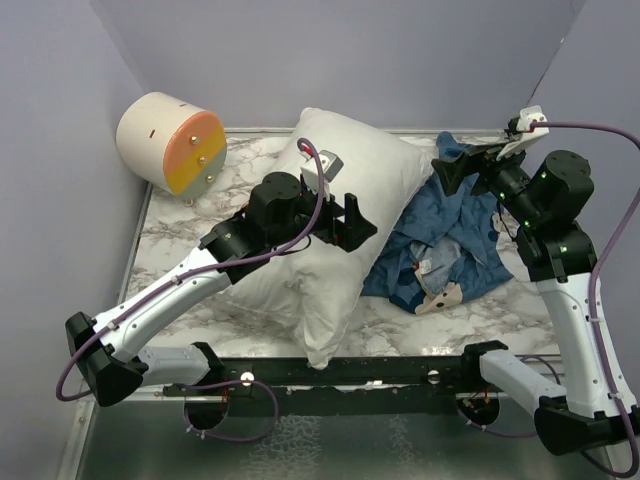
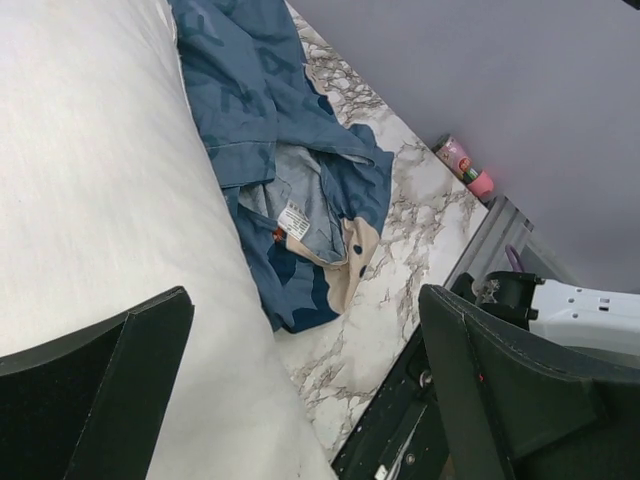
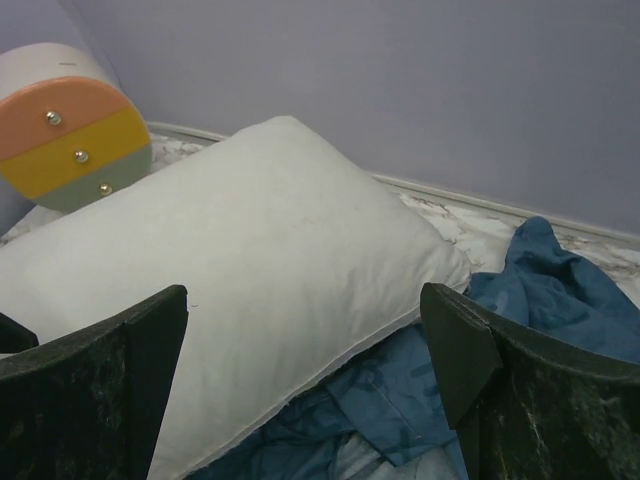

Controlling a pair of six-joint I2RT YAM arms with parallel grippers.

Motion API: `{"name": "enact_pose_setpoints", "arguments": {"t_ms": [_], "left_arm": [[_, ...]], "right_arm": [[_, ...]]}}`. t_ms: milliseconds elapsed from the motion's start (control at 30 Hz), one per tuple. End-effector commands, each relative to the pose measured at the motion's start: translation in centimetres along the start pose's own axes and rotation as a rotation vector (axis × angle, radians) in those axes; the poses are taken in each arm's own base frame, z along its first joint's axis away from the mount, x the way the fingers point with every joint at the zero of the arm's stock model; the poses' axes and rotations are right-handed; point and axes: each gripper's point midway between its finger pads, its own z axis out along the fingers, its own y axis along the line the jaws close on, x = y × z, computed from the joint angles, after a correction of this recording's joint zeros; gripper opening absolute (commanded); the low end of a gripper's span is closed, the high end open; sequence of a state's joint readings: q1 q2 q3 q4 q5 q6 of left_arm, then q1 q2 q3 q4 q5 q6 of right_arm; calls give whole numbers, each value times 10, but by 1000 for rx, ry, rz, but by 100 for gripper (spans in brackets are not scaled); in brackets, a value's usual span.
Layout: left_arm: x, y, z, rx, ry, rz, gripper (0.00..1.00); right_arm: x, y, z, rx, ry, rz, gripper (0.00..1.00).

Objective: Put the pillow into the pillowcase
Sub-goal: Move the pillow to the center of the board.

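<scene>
The left gripper (image 1: 352,222) hovers over the pillow (image 1: 390,170), the right gripper (image 1: 450,172) above the pillowcase (image 1: 470,245); both gape wide, empty.

The pillow (image 1: 350,190) lies aslant across the marble table (image 1: 190,225), its right edge touching the crumpled blue pillowcase (image 1: 455,245). The left gripper (image 1: 352,222) hovers over the pillow, jaws apart. The right gripper (image 1: 455,170) hangs above the pillowcase's far end, jaws spread. A cream cylinder (image 1: 170,142) sits at the far left corner.
</scene>
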State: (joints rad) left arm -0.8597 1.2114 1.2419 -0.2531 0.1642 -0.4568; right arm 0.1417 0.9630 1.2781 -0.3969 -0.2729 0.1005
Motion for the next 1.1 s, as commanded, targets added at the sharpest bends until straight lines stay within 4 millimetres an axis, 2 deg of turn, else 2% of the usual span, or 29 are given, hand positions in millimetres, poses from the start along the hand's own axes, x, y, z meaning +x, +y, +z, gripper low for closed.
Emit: {"name": "enact_pose_setpoints", "arguments": {"t_ms": [0, 233, 433, 567, 733, 900, 967, 1067], "left_arm": [[-5, 1, 0, -10, -26, 11, 99], [-4, 4, -8, -18, -55, 2, 99], [-4, 8, -13, -36, -72, 5, 99], [4, 12, -7, -44, -62, -21, 99], [14, 28, 10, -127, 11, -22, 97], [14, 50, 34, -284, 108, 85, 95], [6, 58, 42, -360, 135, 161, 95], [0, 83, 50, -504, 203, 277, 95]], "right_arm": [[-15, 9, -4, -43, -32, 4, 99], [-7, 12, 2, -72, -10, 15, 99], [6, 23, -5, -157, -16, -101, 99], [44, 35, -3, -314, 42, -295, 99], [103, 36, 1, -409, 266, -276, 99], [129, 26, 13, -424, 294, -156, 99], [133, 13, 16, -435, 302, -78, 99], [141, -12, 23, -411, 293, 4, 99]]}}
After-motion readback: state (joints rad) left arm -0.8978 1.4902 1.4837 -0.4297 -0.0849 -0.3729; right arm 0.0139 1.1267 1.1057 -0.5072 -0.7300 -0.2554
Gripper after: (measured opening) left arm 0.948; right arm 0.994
